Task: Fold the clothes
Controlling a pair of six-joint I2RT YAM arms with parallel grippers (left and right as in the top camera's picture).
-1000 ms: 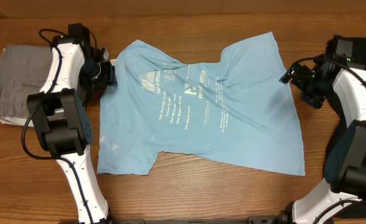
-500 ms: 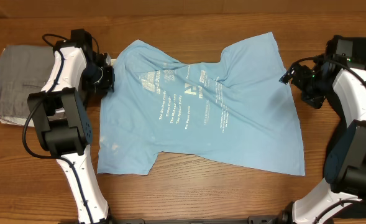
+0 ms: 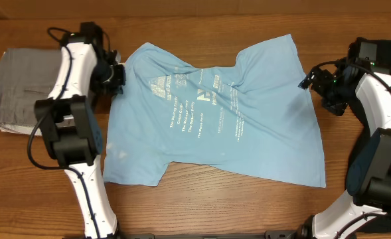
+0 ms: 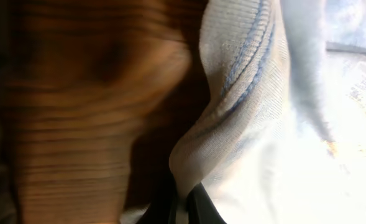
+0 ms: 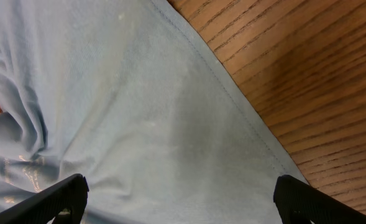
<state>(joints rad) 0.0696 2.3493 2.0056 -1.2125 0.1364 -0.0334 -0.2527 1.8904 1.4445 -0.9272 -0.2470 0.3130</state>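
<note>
The clothes are one light blue T-shirt (image 3: 215,119), spread on the wooden table with small white lettering facing up. My left gripper (image 3: 117,72) is at the shirt's upper left corner. In the left wrist view it (image 4: 186,202) is shut on a ribbed, stitched edge of the shirt (image 4: 257,93), and the fabric rises out of the pinch. My right gripper (image 3: 312,81) hovers by the shirt's upper right edge. In the right wrist view it (image 5: 179,196) is open, fingers wide apart over flat blue cloth (image 5: 139,112) beside its seamed edge.
A folded grey cloth (image 3: 19,86) lies at the far left, behind the left arm. Bare wooden table (image 3: 215,206) runs along the front of the shirt and to the right of its edge (image 5: 319,74).
The left gripper has shut on the shirt's upper left edge and shifted slightly toward the table's back. The right arm has stayed still.
</note>
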